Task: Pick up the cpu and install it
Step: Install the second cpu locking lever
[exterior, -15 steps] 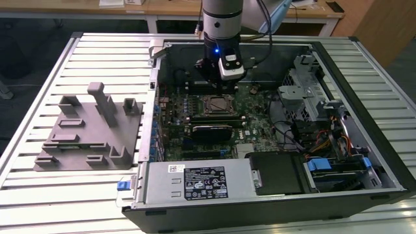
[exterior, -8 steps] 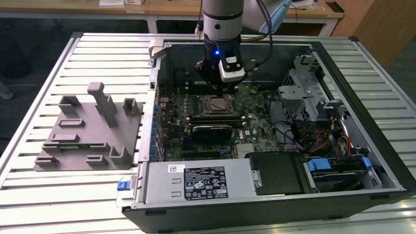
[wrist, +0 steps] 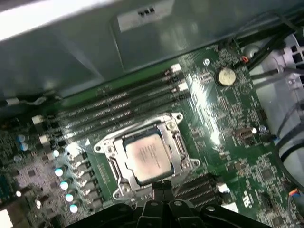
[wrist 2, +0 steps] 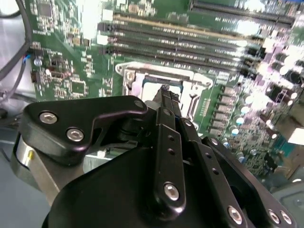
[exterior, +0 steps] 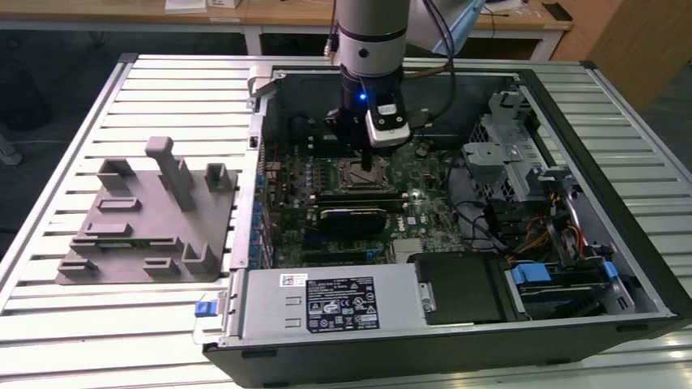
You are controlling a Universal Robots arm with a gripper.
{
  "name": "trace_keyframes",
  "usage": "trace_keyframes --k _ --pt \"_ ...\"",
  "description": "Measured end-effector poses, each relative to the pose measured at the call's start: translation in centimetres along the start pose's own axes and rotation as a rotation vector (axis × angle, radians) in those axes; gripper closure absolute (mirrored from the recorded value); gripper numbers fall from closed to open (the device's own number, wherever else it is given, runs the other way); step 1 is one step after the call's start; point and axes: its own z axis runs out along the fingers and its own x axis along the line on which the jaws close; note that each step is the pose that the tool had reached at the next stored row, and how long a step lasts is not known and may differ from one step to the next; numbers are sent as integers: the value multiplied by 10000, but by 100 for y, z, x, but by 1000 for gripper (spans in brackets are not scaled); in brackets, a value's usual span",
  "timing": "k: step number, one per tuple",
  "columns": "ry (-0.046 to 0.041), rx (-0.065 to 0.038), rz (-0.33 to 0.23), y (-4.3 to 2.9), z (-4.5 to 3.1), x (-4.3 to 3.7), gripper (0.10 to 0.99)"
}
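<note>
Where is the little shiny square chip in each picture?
Exterior view: the small flat silver-white square cpu sits in the socket under the gripper.
First wrist view: the cpu lies in the metal socket frame.
Second wrist view: mostly hidden behind the gripper.
Shared landmark: that socket frame.

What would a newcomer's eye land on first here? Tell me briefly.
The open computer case on the slatted table, with the robot arm reaching straight down into it. Below the gripper, the silver cpu lies in the motherboard socket. A grey fixture stands at the exterior view's left.
</note>
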Motion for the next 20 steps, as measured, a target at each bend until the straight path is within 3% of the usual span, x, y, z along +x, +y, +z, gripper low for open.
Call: trace_keyframes --k 9,20 --pt "0 1 -3 -167 11 -70 980" --pt "14 -87 -887 -197 90 -47 980"
